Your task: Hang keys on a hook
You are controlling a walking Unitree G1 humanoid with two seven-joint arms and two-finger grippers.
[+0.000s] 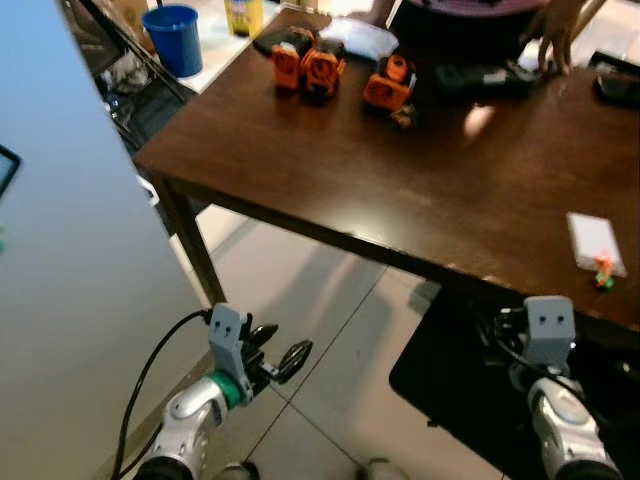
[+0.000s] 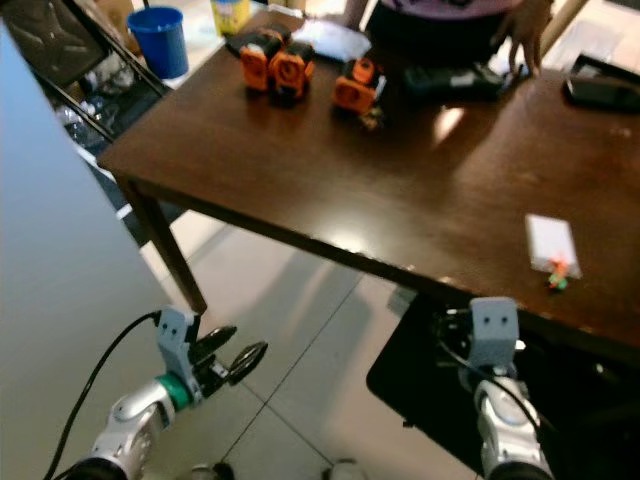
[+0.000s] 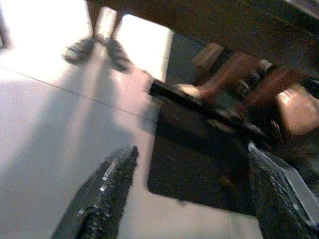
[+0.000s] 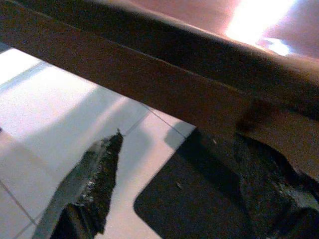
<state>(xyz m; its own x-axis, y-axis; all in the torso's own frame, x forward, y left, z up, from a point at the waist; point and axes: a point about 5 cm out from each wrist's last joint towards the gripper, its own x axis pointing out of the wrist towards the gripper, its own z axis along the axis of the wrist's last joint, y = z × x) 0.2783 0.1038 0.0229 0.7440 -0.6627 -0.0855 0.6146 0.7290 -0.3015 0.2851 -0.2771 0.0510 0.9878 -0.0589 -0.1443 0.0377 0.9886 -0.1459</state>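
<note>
Keys [image 1: 603, 270]: judged to be the small orange-and-green item lying at the lower edge of a white card [image 1: 594, 241], right side of the frame, on the dark wooden table [image 1: 330, 180]. Too small to confirm as keys. No hook can be made out.

Left gripper [image 1: 283, 361]: lower left of the frame, low over the tiled floor [image 1: 330, 330]. Fingers [image 3: 107, 186] spread wide in the left wrist view, nothing between them.

Right gripper [image 4: 174, 191]: lower right of the frame, below the table's near edge, above a black mat [image 1: 450, 385]. Fingers parted in the right wrist view, holding nothing.

Relation: keys sit on the tabletop above and just beyond the right gripper, apart from it; well apart from the left.

Step in hand, as judged: reaching for the keys. Advice: raise the right gripper clear of the table edge first, then descend over the item with fingers open, avoiding the card.

Far items: orange tools [image 1: 320, 70] in the upper centre; blue bucket [image 1: 175, 38] in the upper left; a person's hand [image 1: 555, 35] in the upper right.
</note>
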